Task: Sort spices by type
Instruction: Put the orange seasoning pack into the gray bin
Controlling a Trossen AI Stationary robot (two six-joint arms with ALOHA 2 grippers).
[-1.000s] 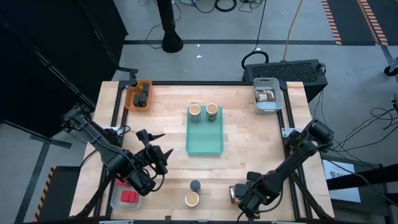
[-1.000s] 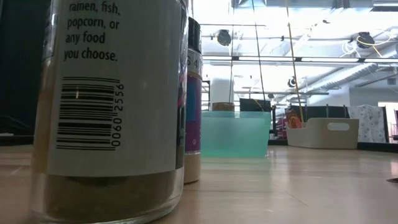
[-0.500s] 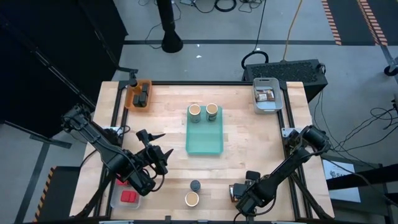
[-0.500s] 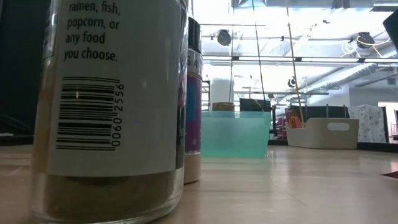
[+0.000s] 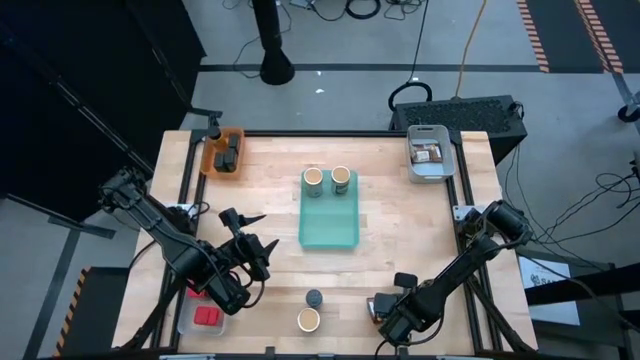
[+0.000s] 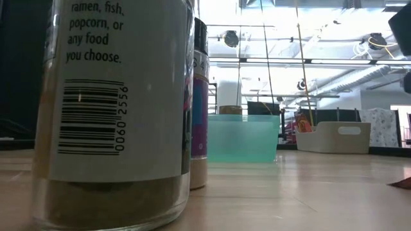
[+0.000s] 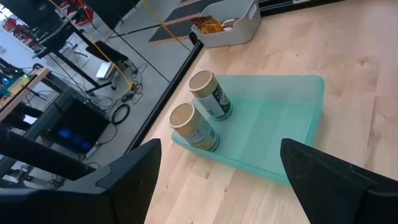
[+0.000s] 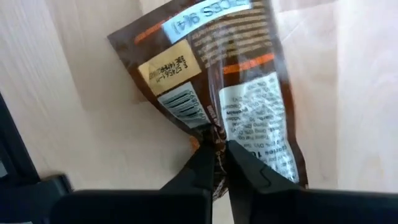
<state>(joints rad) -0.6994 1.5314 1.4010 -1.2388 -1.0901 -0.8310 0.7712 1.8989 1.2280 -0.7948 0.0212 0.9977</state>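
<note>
Over on the left of the desk [image 5: 400, 240], the left gripper [image 5: 250, 232] hangs above the wood near the front-left corner, jaws spread wide with nothing between them. Its wrist view looks over at the teal tray [image 7: 283, 134] with two tan jars [image 7: 202, 118] standing at one end. Right under that arm, at the front-left edge, there's a clear bin [image 5: 190, 322] with a red box [image 5: 207, 317] in it. Back-left corner has an orange bin [image 5: 212, 158] holding a couple of dark jars [image 5: 230, 156].

Middle of the desk is the teal tray [image 5: 329, 215], the two tan jars [image 5: 326, 180] sitting side by side at its far end. Near the front edge, a small black jar [image 5: 314, 298] sits just beside another tan jar [image 5: 309, 320]; in the low view these two fill the left side right up close, the tan jar [image 6: 112, 109] with its barcode in front.

Further right at the front, the right gripper [image 5: 384, 310] is down at the desk, jaws pinched on the crumpled middle of a brown packet [image 8: 230, 93] that's lying flat on the wood. Back-right corner has a pale bin [image 5: 428, 152] with more packets [image 5: 428, 153] inside.
</note>
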